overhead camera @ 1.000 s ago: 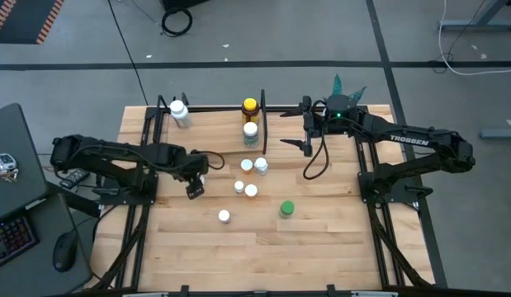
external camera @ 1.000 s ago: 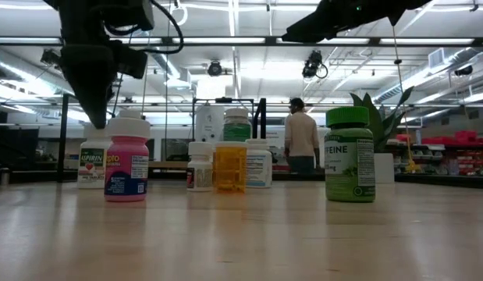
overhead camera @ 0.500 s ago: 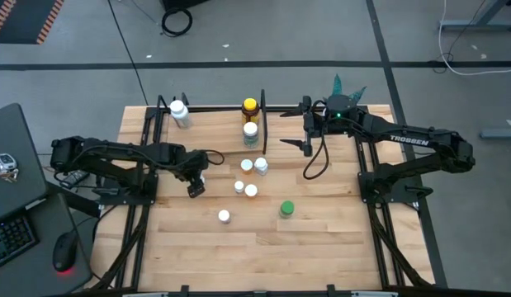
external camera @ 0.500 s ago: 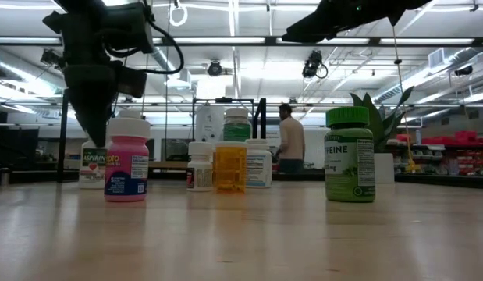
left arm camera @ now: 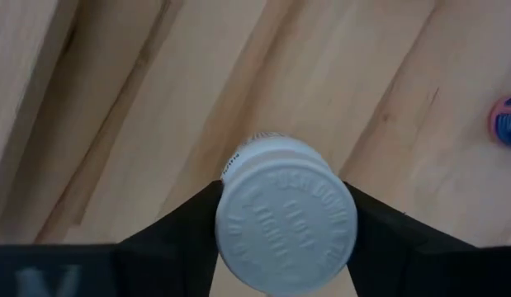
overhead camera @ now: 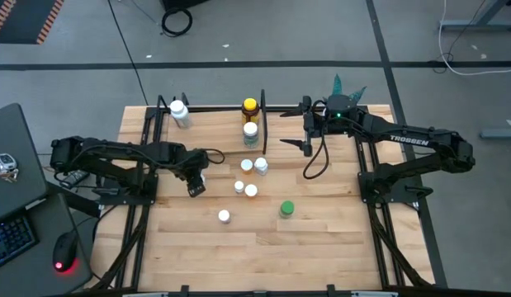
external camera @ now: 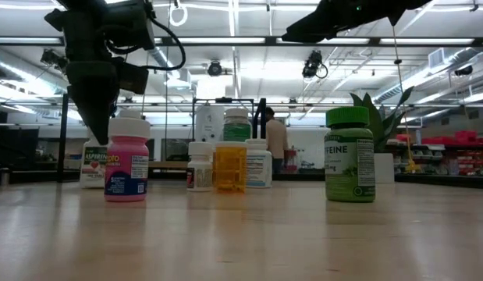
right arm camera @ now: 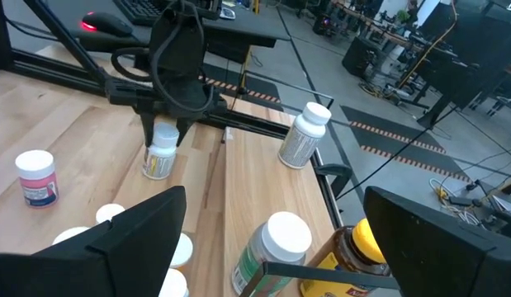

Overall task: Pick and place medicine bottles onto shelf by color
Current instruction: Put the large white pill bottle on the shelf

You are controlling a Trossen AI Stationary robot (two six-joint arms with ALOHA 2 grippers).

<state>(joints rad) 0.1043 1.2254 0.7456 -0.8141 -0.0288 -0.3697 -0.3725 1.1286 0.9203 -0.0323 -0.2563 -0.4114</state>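
Observation:
My left gripper (overhead camera: 195, 185) points down at the table's left-middle, shut on a white-capped white aspirin bottle (left arm camera: 284, 219), which also shows in the low view (external camera: 93, 168). My right gripper (overhead camera: 308, 129) hangs open and empty by the shelf's right end. The shelf (overhead camera: 212, 125), a light board in black rods at the far edge, holds a white bottle (overhead camera: 179, 112), an amber yellow-capped bottle (overhead camera: 250, 106) and a white-capped bottle (overhead camera: 250, 132). Several white-capped bottles (overhead camera: 246, 166), among them a pink one (external camera: 127, 160), and a green bottle (overhead camera: 286, 209) stand on the table. My left gripper pinches the aspirin bottle's top, at the sides of its white cap (left arm camera: 230, 223), between its two fingers (left arm camera: 177, 243). The fingers come from above, pointing down. The bottle stands upright; whether its base (right arm camera: 157, 173) rests on the table or hangs just above it, I cannot tell.
A potted green plant (overhead camera: 346, 86) stands at the far right corner. The shelf's black upright rods (overhead camera: 264, 124) rise between my right gripper and the shelf's bottles. A laptop (overhead camera: 11, 165) and a mouse (overhead camera: 65, 252) lie off the table's left. Bare wood (overhead camera: 263, 256) lies near the front edge.
My left gripper has come down a little over the aspirin bottle and closed on it. A person in the room behind the table has walked across.

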